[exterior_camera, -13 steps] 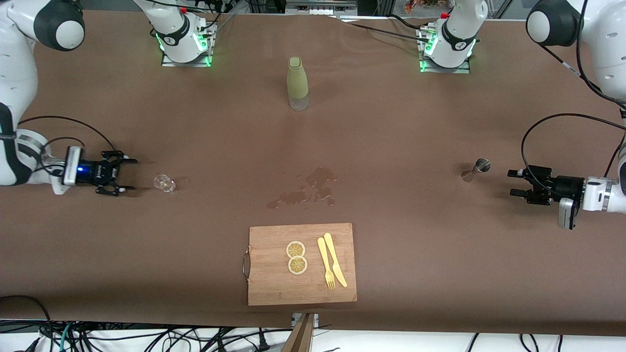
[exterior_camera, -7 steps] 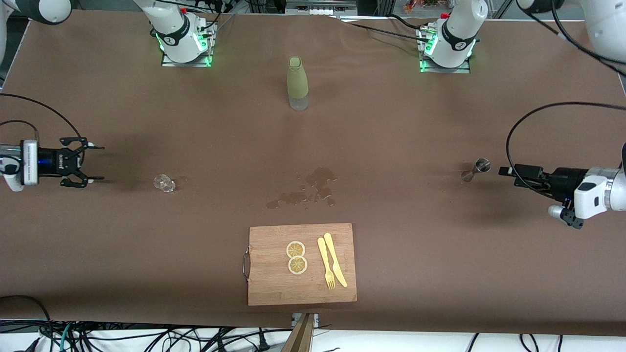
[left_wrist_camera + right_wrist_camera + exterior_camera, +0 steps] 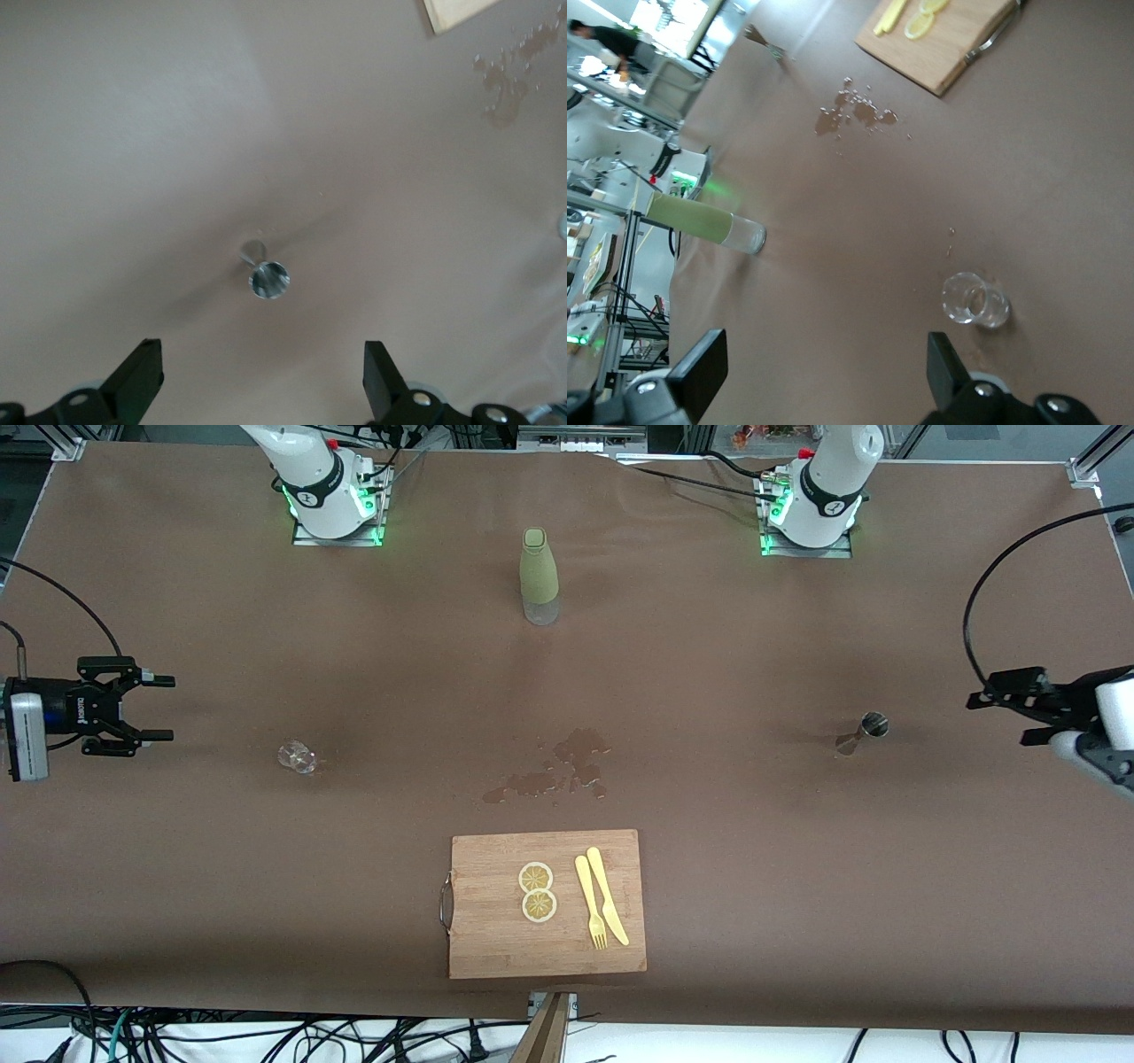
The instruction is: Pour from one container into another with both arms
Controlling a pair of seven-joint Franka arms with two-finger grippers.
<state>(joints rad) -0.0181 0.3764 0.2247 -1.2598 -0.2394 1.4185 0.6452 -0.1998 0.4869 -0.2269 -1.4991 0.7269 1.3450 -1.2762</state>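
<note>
Both arms hang wide of the work: the right claw (image 3: 146, 707), jaws spread and empty, sits over the tabletop's (image 3: 709, 673) right-arm end, the clear glass (image 3: 298, 757) just inboard. The left claw (image 3: 1005, 708), also spread, faces the upright steel jigger (image 3: 864, 732), the nearer arm for it.

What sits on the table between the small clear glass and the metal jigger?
In the front view, only a dark wet spill patch lies between the small clear glass and the steel double-cone jigger; otherwise bare brown tabletop.
</note>
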